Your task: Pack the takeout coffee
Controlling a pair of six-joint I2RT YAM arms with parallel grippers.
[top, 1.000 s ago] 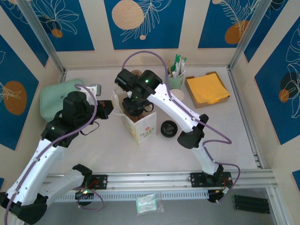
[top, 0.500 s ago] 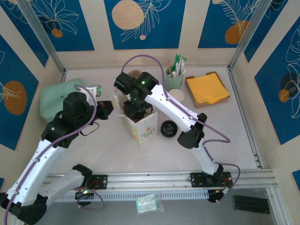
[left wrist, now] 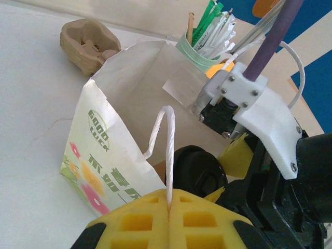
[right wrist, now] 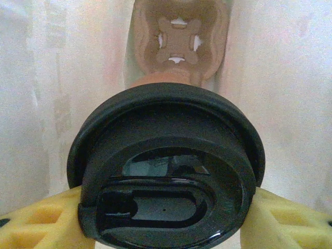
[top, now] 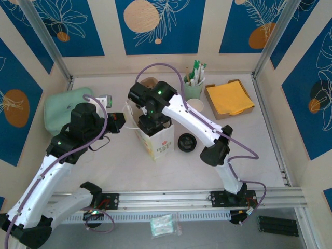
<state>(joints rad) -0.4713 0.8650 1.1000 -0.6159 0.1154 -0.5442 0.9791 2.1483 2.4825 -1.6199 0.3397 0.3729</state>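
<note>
The takeout coffee [right wrist: 166,171] shows from above as a black-lidded cup; its paper body is hidden under the lid. My right gripper [right wrist: 166,218] is shut on it, one yellow finger on each side, inside the white paper bag [top: 158,142]. A brown cardboard cup carrier [right wrist: 179,41] lies at the bag's bottom below the cup. In the top view the right gripper [top: 151,122] reaches down into the bag's mouth. My left gripper [left wrist: 170,205] is shut on the bag's white twisted handle [left wrist: 168,150], holding it up beside the printed bag wall [left wrist: 93,150].
A loose black lid [top: 187,142] lies right of the bag. Behind stand a mint-green cup of stirrers [top: 195,83], a small white cup [top: 198,105] and a box of yellow napkins [top: 229,98]. Another cardboard carrier [top: 149,82] sits behind the bag, and a green pouch [top: 67,106] at far left.
The right arm has shifted slightly over the bag, its wrist a little lower. The left arm and the bag handle have stayed put.
</note>
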